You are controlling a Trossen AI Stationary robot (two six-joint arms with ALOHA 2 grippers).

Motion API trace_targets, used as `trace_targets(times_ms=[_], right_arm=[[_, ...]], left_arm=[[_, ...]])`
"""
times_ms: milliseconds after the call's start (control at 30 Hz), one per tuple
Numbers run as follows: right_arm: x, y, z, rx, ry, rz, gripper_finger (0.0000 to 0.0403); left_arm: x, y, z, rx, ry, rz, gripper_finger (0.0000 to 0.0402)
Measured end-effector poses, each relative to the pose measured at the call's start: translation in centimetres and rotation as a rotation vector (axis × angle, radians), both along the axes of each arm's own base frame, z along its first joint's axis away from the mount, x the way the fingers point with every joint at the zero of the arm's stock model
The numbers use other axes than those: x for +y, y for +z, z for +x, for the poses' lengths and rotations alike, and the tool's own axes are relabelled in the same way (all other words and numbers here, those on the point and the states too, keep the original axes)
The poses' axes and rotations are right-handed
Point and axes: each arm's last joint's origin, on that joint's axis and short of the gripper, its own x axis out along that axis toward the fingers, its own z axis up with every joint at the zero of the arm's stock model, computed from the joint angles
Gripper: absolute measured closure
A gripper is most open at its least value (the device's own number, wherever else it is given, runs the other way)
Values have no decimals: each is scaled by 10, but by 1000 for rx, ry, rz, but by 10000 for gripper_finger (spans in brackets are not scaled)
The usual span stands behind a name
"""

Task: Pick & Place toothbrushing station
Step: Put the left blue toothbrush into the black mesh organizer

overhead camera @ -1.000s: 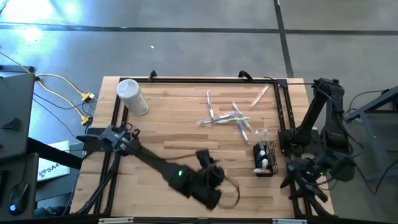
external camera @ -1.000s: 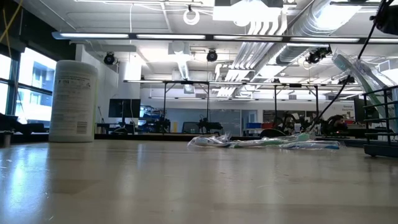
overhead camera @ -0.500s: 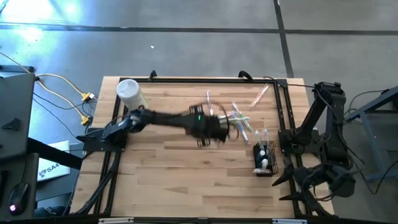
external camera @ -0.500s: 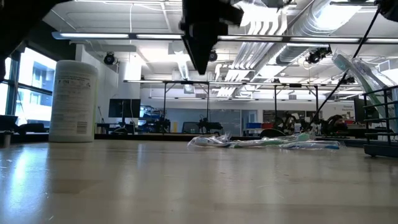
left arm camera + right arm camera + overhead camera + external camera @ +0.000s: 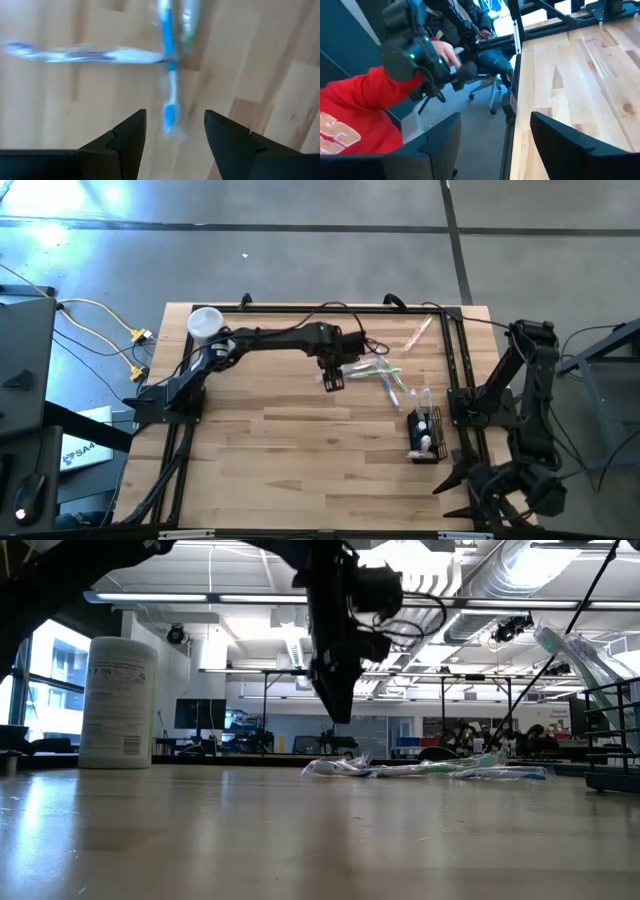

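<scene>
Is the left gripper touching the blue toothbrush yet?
Apart. The low view shows the left gripper hanging above the toothbrush pile with clear space beneath. In the left wrist view the blue toothbrush lies ahead of the open fingers.

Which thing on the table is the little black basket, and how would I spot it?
Start at the wooden table seen from above and go to its right edge, beside the black frame rail. The black wire-mesh holder stands there, a few toothbrushes poking out. It is the only dark boxy item; the loose toothbrushes lie flat, and the white canister stands far left.
</scene>
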Motion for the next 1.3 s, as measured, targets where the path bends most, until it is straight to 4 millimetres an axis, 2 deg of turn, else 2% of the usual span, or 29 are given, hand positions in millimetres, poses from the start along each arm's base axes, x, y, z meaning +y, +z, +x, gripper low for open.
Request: trace_targets(times_ms=[267,667,933,1067,1167,1300], right_arm=[[1,-2,1,-14,-29,-18,172],[0,-2,5,-23,-60,-22,172],[3,-10,15,-11,-62,-77,172],[5,-15,22,19,-41,-88,172],[5,-17,26,36,-32,-92,172],[5,-19,30,55,-15,-93,172]], left_arm=[[7,-43,1,-27,-32,-25,203],[13,-61,-1,-48,-23,-45,203],[22,-85,-12,-49,74,-85,203],[21,-99,-17,-43,99,-101,204],[20,-103,-18,-33,98,-103,221],[20,-104,-19,-34,115,-124,288]])
